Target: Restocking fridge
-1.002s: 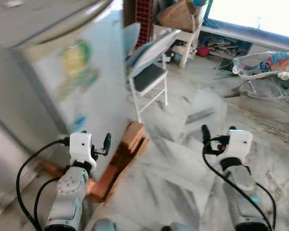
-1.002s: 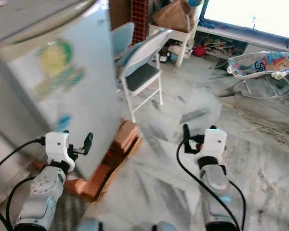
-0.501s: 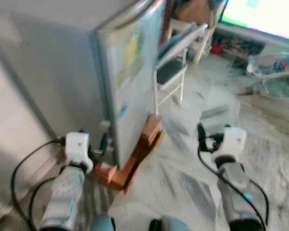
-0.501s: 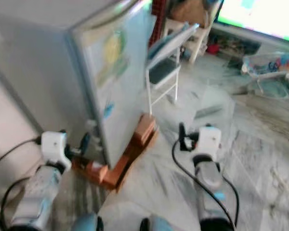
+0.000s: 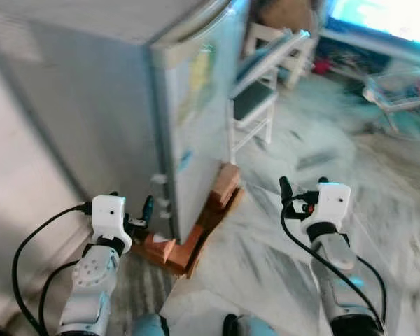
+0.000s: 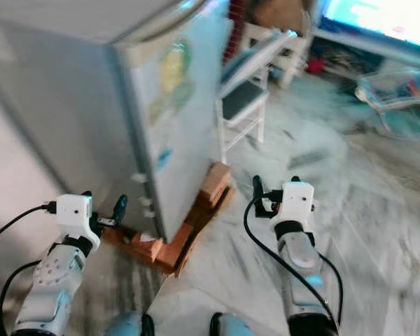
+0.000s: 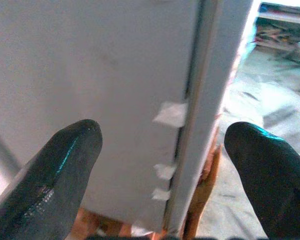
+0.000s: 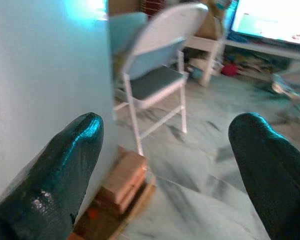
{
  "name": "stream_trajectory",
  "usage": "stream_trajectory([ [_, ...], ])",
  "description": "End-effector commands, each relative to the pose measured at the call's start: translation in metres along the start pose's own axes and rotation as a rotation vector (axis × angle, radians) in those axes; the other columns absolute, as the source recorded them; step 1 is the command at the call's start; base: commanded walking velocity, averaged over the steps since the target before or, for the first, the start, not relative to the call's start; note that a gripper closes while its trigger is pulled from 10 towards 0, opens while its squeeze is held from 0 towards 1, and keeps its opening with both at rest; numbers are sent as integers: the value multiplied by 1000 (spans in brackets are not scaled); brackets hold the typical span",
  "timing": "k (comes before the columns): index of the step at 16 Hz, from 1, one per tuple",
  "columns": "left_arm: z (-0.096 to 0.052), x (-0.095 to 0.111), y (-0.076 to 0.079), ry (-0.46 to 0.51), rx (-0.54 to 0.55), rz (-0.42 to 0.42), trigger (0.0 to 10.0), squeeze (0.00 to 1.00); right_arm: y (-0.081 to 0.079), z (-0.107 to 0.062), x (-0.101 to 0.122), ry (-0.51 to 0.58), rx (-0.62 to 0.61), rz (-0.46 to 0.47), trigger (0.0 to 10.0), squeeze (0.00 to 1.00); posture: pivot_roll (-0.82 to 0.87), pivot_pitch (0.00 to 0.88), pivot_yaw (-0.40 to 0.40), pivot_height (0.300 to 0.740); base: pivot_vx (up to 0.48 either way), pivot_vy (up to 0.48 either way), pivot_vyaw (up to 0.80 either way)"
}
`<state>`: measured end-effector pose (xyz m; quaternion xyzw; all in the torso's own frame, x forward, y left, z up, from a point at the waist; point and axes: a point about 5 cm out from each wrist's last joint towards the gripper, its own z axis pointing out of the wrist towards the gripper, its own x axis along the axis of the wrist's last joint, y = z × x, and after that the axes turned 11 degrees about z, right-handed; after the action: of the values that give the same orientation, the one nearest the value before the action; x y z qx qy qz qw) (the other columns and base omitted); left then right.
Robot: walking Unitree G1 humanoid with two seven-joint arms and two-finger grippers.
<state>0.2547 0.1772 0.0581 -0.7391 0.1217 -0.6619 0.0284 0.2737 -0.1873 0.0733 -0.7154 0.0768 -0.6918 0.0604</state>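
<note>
Standing nearest the camera, the robot's own feet (image 5: 196,327) are showing at the bottom edge on the marble floor (image 5: 266,259). Both silver arms are reaching forward at about the same height. The left gripper (image 5: 147,208) is hovering just beside the lower corner of the fridge (image 5: 105,105), its fingers (image 7: 55,170) spread wide apart and holding nothing; in the left wrist view the fridge's grey side and the edge of its shut door are sitting between the two fingers, with small white tabs (image 7: 171,114) showing along the seam. The right gripper (image 5: 302,187) is hanging over open floor, well apart from the fridge, its fingers (image 8: 55,165) likewise spread wide and holding nothing.

The fridge is standing to the robot's left, its door facing right and carrying a blurred yellow and green sticker (image 6: 173,73). It is resting on a stack of bricks (image 5: 196,231) and wooden blocks, which are jutting out past the door's lower edge.

Just behind the fridge, a folding chair (image 5: 255,98) with a white frame and a dark seat is standing on the floor, its back tilted away from the fridge. Farther off, a white table (image 8: 207,50) is standing behind the chair, with clutter under and around it. At the far right a baby bouncer (image 6: 395,87) is lying near a bright TV screen, though blur is hiding its detail.
</note>
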Motion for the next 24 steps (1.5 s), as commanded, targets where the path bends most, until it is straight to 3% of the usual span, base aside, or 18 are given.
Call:
stream_trajectory([
  [1,5,6,3,25,-18,-1,10000,0,5,-2,0,-6,-22,-5,10000,0,88,78,-71,740,0,0,-800],
  [8,15,5,-5,28,-12,5,10000,0,6,-7,-2,-30,-1,-24,10000,0,75,99,-91,740,0,0,-770],
  [14,29,8,-26,28,48,34,10000,0,5,-11,-2,-40,18,-31,10000,0,61,107,-95,740,0,0,0],
  [16,29,4,-31,12,61,56,10000,0,6,-13,-3,-44,15,-33,10000,0,58,110,-92,740,0,0,0],
  [17,28,-1,-29,-16,16,48,10000,0,6,-14,-3,-48,17,-34,10000,0,56,111,-89,740,0,0,0],
  [21,11,-26,-20,-114,-85,65,10000,0,5,-16,-5,-63,28,-33,10000,0,56,113,-89,740,0,0,0],
  [24,16,-21,-30,-92,-22,78,10000,0,4,-16,-6,-69,36,-32,10000,0,61,116,-93,740,0,0,0],
])
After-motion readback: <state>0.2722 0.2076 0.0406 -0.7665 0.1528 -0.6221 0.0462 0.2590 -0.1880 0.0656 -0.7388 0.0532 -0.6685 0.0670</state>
